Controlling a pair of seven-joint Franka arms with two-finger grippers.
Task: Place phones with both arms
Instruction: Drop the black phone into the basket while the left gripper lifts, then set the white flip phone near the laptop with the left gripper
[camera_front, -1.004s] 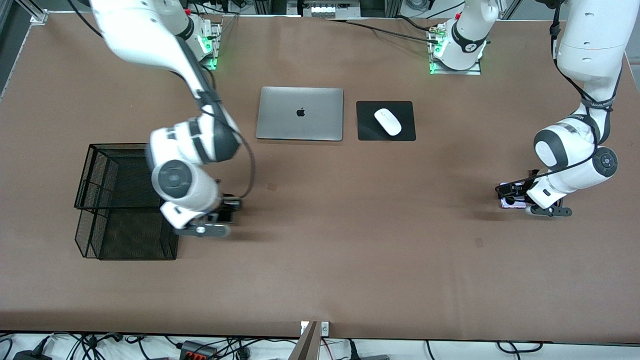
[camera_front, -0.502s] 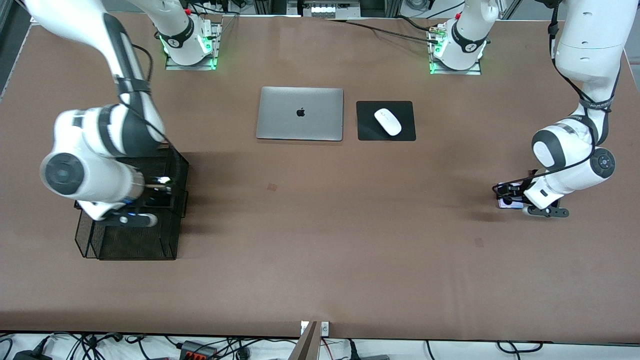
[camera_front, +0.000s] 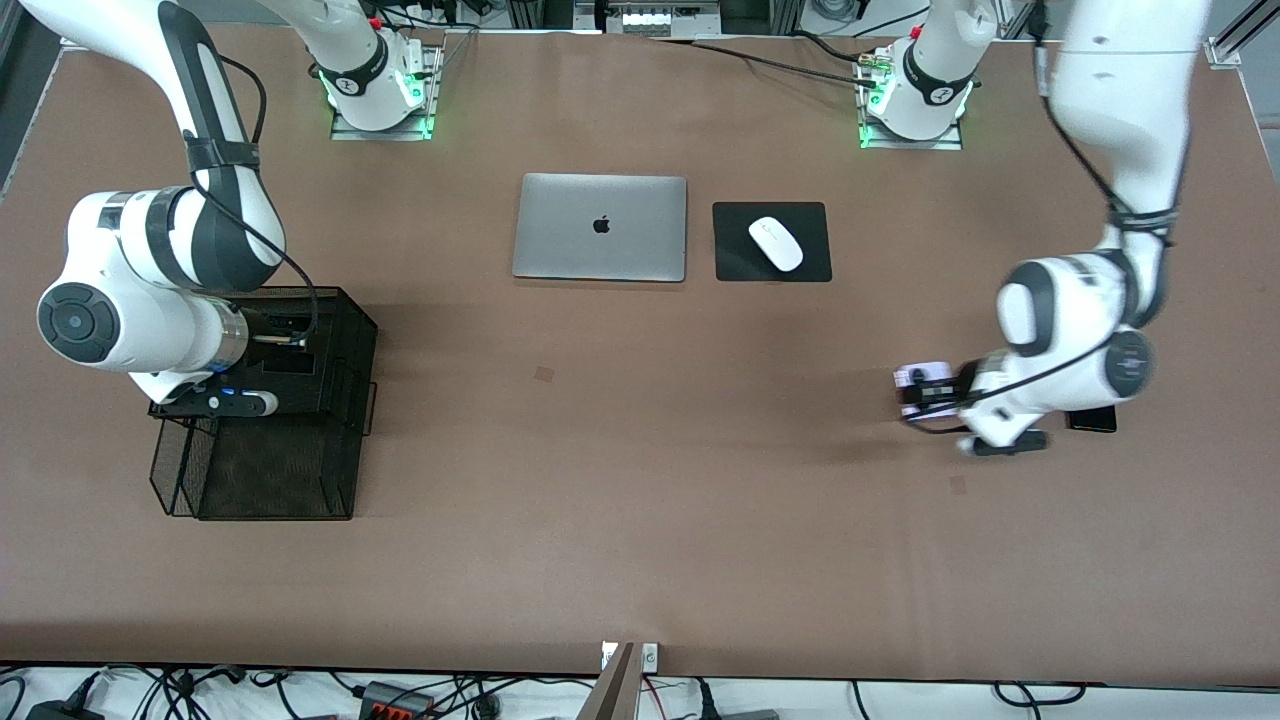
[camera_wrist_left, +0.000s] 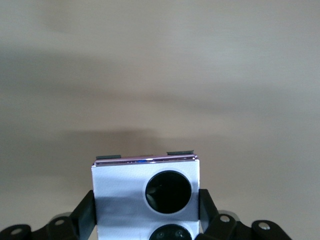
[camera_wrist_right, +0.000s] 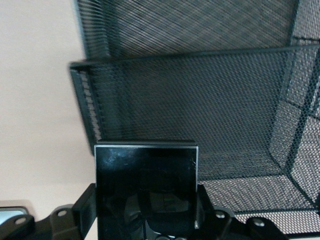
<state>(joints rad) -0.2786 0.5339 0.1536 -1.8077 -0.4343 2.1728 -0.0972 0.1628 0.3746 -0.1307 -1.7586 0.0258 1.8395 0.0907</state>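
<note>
- Your black mesh basket (camera_front: 330, 330) stands at the right arm's end of the table; you can't make out anything lying in its compartments.
- Your right gripper (camera_wrist_right: 147, 220) hangs over the basket's upper tier, fingers clamped on the sides of the small black phone (camera_wrist_right: 146, 187).
- Your left gripper (camera_wrist_left: 146, 220) is over bare table toward the left arm's end, fingers pinching the edges of the lilac-white phone (camera_wrist_left: 125, 187), its black circles facing the wrist camera.
- The long black phone (camera_front: 1092, 419) lies flat on the table, mostly hidden under the left arm.
</note>
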